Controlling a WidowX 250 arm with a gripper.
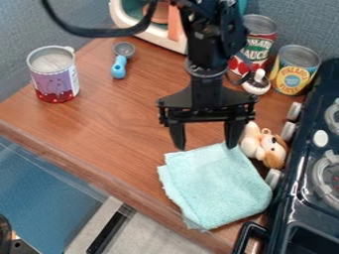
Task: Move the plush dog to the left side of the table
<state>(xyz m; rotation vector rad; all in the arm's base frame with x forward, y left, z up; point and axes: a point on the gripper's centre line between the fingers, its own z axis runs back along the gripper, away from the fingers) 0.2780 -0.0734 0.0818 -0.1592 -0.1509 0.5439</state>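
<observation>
The black gripper (206, 143) hangs over the right half of the wooden table (119, 124), fingers spread apart and pointing down, with nothing between them. Its fingertips are by the upper edge of a folded light-teal cloth (218, 186). The plush dog (263, 145), cream with a brown head, lies just right of the gripper, between the cloth and the stove's knobs. The dog's left side is close to the gripper's right finger; whether they touch I cannot tell.
A purple-and-red can (54, 77) stands at the table's left, with a blue-handled spoon (119, 64) near it. Two cans (293, 72) and a small white-and-brown object (257, 83) are at the back right. The black stove (305, 198) borders the right side. A white toy appliance (155, 32) stands behind.
</observation>
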